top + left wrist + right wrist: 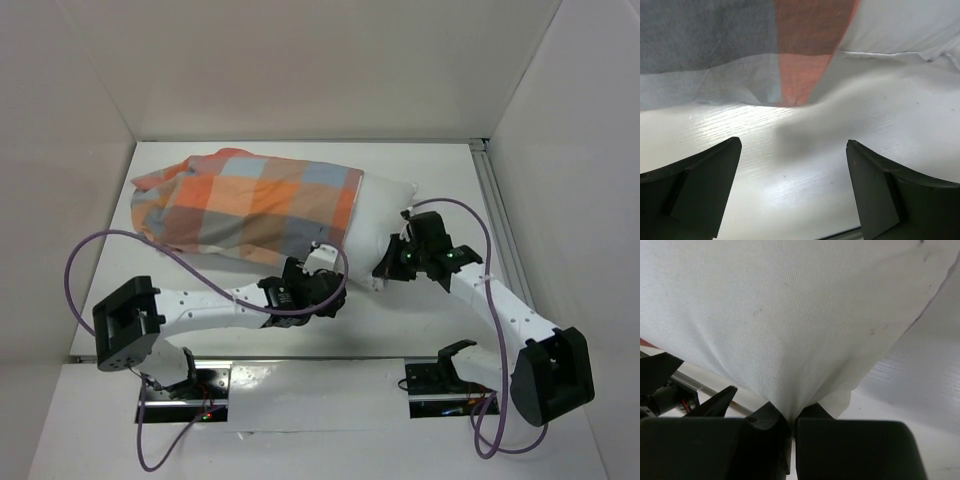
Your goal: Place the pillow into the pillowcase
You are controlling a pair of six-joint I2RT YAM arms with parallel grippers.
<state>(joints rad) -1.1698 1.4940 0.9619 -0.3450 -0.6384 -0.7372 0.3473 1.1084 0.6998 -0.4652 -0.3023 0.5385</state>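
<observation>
Along the far side of the counter (420, 310), the pillow (385, 215) lies mostly inside the pillowcase (240, 205), with only its right end poking out of the opening. Your right jaws are pinched tight on a fold of that bare white end, while your left jaws stand wide and empty just near of the checked hem. You seem to be on the last stuffing step; next, the left jaws likely need to grip the hem and draw it rightward.

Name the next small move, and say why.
Probably close the left fingers on the pillowcase hem ahead and draw it rightward: they stand open and empty, while the right fingers pinch the pillow by its bare end.
</observation>
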